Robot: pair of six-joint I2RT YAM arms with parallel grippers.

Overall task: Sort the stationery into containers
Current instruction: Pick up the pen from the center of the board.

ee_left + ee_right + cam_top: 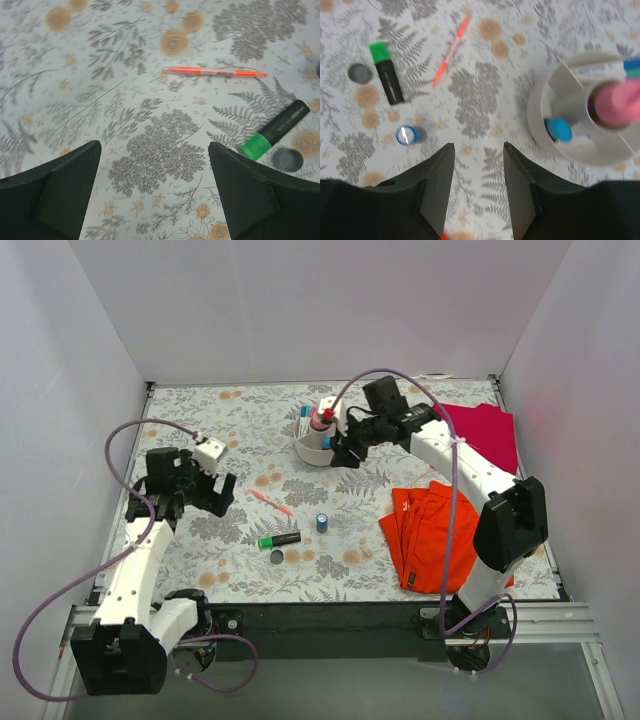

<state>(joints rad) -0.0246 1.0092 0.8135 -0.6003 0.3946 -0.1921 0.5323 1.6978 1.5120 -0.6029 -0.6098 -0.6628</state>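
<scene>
Presently, stock on the floral table, listed by position:
- Left gripper: jaws spread wide, nothing between them, hovering over bare table
- Right gripper: jaws parted, holding nothing, just beside the bowl
- Bowl: holds the pink-capped bottle and a blue-capped marker, each in its own compartment
- Orange-pink pen: loose on the table, ahead and to the right of the left gripper, and nearer that arm than the right one. In the left wrist view its long axis runs almost crosswise, roughly along the line on which the fingers close, so the wrist likely needs about a quarter turn to pinch across the barrel
- Green-capped marker, small blue cylinder, dark round disc: loose, further toward the near edge, between the two arms
</scene>
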